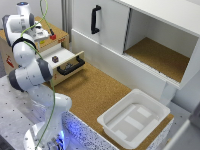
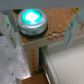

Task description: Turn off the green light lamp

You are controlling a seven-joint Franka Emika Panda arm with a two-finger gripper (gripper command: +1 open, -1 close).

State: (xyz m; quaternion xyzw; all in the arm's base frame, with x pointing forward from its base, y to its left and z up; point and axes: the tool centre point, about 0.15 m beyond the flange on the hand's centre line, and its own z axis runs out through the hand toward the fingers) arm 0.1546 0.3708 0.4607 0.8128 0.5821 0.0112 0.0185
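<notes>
The green light lamp is a round push-button dome with a grey rim, glowing green on the cork top of a small wooden cabinet. In the wrist view my gripper hangs just above it, open, with one finger beside the lamp and the other finger far off on the opposite side. Nothing is held. In the exterior view my gripper is over the cabinet top at the exterior view's left, and the lamp is hidden under the hand.
A small red object stands on the cabinet top close to the gripper. Below it a white drawer with a black handle is pulled out, holding a small dark cube. A white tub and a large white cupboard lie toward the exterior view's right.
</notes>
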